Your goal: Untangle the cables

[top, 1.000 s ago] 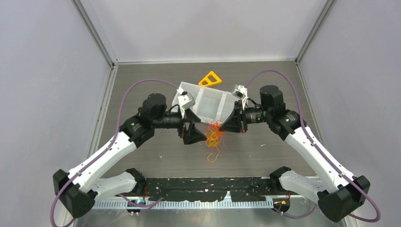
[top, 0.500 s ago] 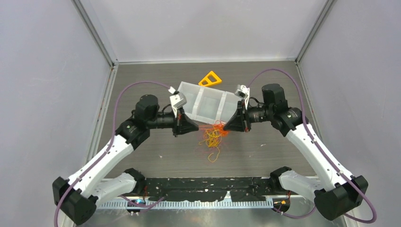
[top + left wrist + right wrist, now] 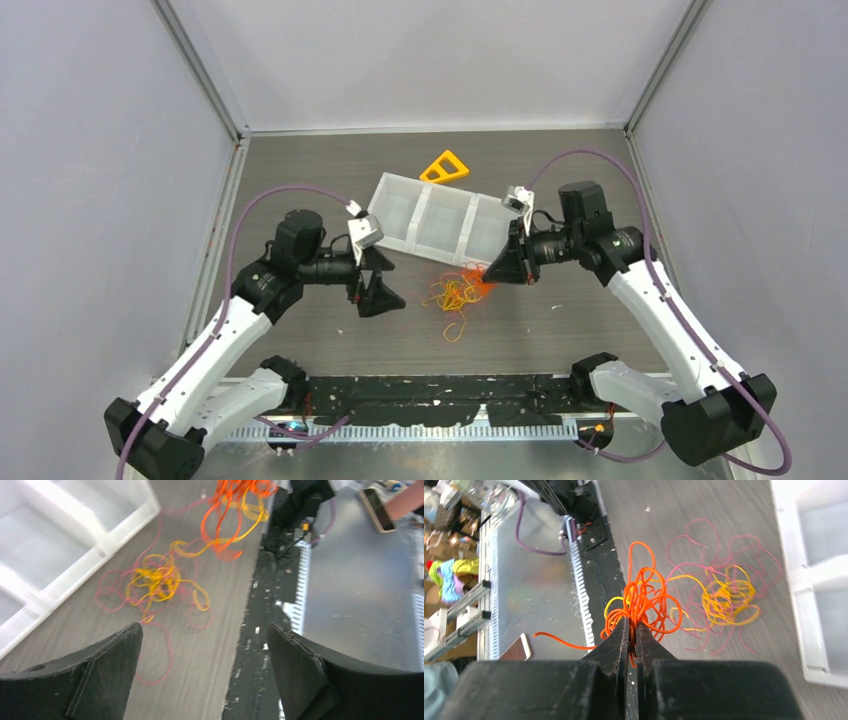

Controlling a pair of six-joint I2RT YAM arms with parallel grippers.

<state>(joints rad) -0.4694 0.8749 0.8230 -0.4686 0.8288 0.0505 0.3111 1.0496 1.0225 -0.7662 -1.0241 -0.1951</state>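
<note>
Probably a robotics lab: plain grey panels (image 3: pixel 100 150) on aluminium posts (image 3: pixel 203 68) enclose the table (image 3: pixel 300 160).

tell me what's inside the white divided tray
Nothing shows in the three compartments of the tray; the cables lie outside it. The right gripper hides part of the right compartment.

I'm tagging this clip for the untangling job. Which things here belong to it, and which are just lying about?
Part of the job: cables, an orange, yellow and red tangle; right gripper, shut on the orange strands; left gripper, open and empty.
Lying about: white three-compartment tray; orange triangle.
</note>
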